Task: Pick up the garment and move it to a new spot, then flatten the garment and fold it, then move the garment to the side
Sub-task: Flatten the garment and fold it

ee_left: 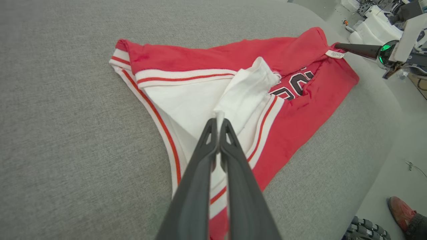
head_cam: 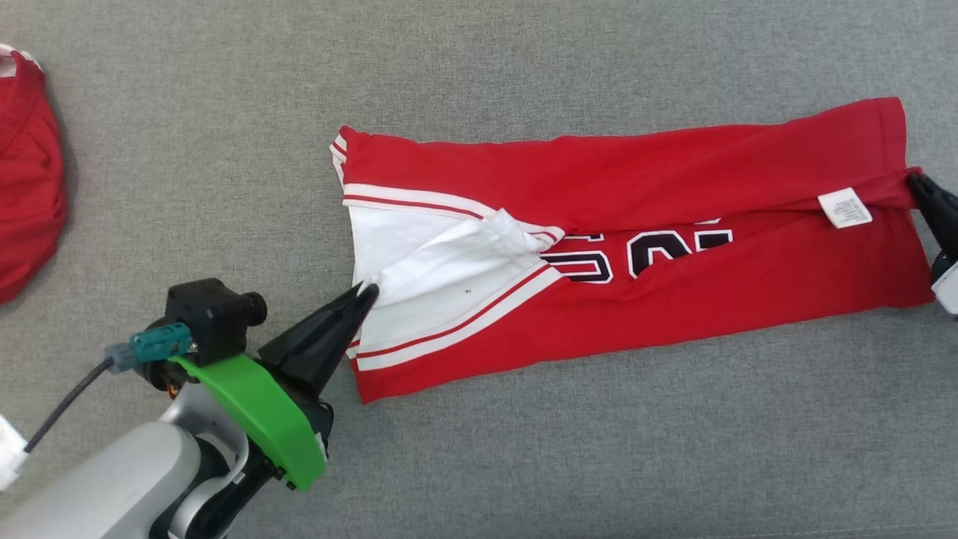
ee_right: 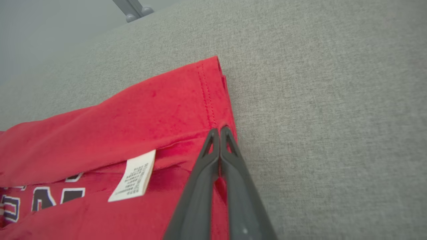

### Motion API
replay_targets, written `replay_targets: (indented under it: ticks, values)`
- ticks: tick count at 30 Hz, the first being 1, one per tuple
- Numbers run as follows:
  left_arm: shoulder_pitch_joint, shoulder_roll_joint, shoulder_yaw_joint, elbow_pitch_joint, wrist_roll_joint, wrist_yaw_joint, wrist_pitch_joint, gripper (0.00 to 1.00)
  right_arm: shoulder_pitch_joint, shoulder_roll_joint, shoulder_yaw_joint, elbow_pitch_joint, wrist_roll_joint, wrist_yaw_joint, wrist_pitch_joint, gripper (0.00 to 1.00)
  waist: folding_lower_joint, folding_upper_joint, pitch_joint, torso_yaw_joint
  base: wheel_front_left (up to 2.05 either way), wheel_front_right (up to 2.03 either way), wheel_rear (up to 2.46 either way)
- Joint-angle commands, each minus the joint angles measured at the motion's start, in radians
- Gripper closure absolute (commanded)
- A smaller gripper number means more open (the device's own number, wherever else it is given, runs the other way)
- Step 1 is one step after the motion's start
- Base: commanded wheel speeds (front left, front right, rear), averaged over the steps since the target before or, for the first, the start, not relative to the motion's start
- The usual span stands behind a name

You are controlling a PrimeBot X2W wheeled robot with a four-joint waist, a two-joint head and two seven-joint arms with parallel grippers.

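Head view, from your left: another red garment (head_cam: 26, 172) lies bunched at the edge of the grey fabric surface (head_cam: 187, 97), well apart from the red jersey (head_cam: 673, 172). Your left gripper (head_cam: 367, 293) has its 2 fingers pressed together on a fold of the jersey's white panel (head_cam: 441, 277), just beside the striped trim (head_cam: 464, 326). The jersey lies stretched lengthwise across the middle of the surface, its upper long side folded down over part of the dark lettering (head_cam: 644, 254). A white care label (head_cam: 844, 207) sits near its right end. There your right gripper (head_cam: 914, 182) is clamped on the hem. Left wrist view shows a shoe (ee_left: 400, 210) at lower right.
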Motion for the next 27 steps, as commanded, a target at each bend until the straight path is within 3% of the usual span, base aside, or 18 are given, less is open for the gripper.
replay_targets:
  ticks: [1, 2, 3, 4, 5, 6, 7, 12, 18, 24, 27]
  values:
    - [0.013, -0.013, -0.001, 0.015, -0.001, -0.007, -0.009, 1.0, 0.008, 0.006, 0.006, 0.007, -0.003, -0.001, -0.006, 1.0, 0.0, 0.0, 0.0, -0.001, 0.0, 0.0, 0.0]
    - [0.016, -0.022, -0.007, 0.03, -0.003, -0.012, -0.01, 1.0, 0.006, 0.012, 0.013, 0.013, -0.004, -0.001, -0.003, 0.96, 0.0, 0.0, -0.001, -0.002, 0.0, 0.0, 0.0]
    - [0.016, -0.03, -0.011, 0.042, -0.001, -0.014, -0.013, 1.0, 0.004, 0.017, 0.018, 0.017, -0.003, -0.001, -0.001, 0.74, 0.0, 0.0, -0.001, -0.003, 0.0, 0.0, 0.0]
    - [0.015, -0.039, -0.014, 0.058, 0.003, -0.016, -0.015, 0.82, 0.001, 0.021, 0.022, 0.025, -0.005, -0.001, -0.002, 0.5, 0.0, 0.0, -0.003, -0.004, 0.0, 0.0, 0.0]
    - [0.016, -0.047, -0.02, 0.075, 0.004, -0.018, -0.015, 0.6, -0.002, 0.026, 0.024, 0.036, -0.007, -0.001, -0.006, 0.0, 0.0, 0.0, -0.005, -0.005, 0.0, 0.0, 0.0]
    - [0.016, -0.054, -0.023, 0.087, 0.008, -0.02, -0.016, 0.25, -0.005, 0.03, 0.027, 0.042, -0.007, -0.001, -0.008, 0.0, 0.0, 0.0, -0.009, -0.005, 0.0, 0.0, 0.0]
    - [0.016, -0.061, -0.026, 0.099, 0.013, -0.018, -0.021, 0.0, -0.006, 0.036, 0.029, 0.054, -0.009, -0.001, -0.015, 0.0, 0.0, 0.0, -0.015, -0.006, 0.0, 0.0, 0.0]
    - [0.04, -0.092, -0.03, 0.148, 0.036, 0.02, -0.064, 0.0, 0.03, 0.045, 0.034, 0.081, -0.017, -0.001, -0.059, 0.0, 0.0, 0.0, -0.056, -0.008, 0.0, 0.0, 0.0]
    - [0.119, -0.136, -0.026, 0.187, 0.094, 0.124, -0.184, 0.0, 0.1, 0.057, 0.043, 0.087, -0.067, -0.001, -0.179, 0.0, 0.0, 0.0, -0.12, -0.022, 0.0, 0.0, 0.0]
    - [0.232, -0.243, 0.052, 0.204, 0.184, 0.222, -0.248, 0.0, 0.178, 0.115, -0.012, 0.111, -0.167, -0.001, -0.239, 0.0, 0.0, 0.0, -0.177, -0.039, 0.0, 0.0, 0.0]
    - [0.315, -0.327, 0.175, 0.171, 0.301, 0.267, -0.248, 0.0, 0.214, 0.169, -0.114, 0.095, -0.248, -0.001, -0.24, 0.0, 0.0, 0.0, -0.201, -0.049, 0.0, 0.0, 0.0]
